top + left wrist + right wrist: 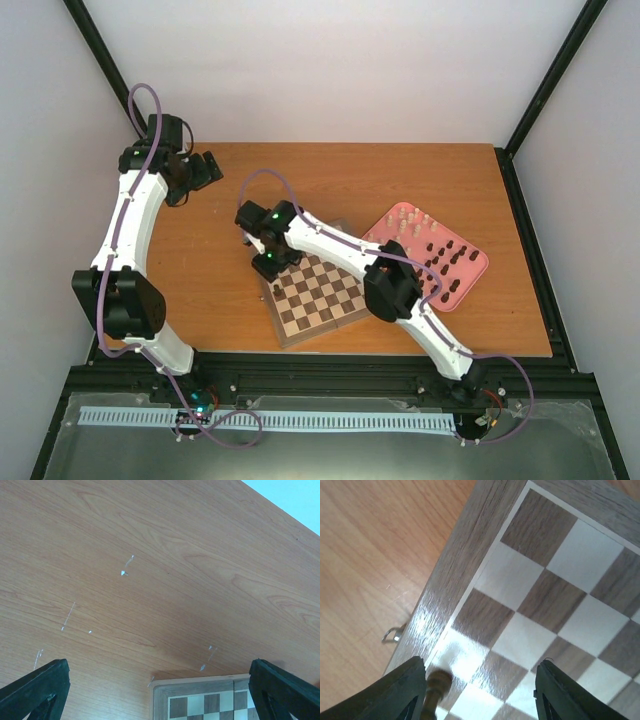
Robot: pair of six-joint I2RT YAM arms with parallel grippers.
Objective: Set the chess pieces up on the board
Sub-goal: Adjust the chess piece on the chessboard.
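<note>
- Left claw [203, 170]: jaws spread wide and empty, over the orange-brown wooden counter [220, 290], well apart from the square checked wooden board [330, 300].
- Right claw [480, 665]: jaws parted, clamping nothing, low over the board's border-side squares. One small dark brown upright chess piece [438, 682] stood between the fingers, just beside the finger at the wrist view's left; contact could not be told.
- Pink rectangular tray [478, 272]: the other dark and cream chess pieces [440, 258] stood here, right of the board and nearer the right arm, judged the likelier arm for the next pick.
</note>
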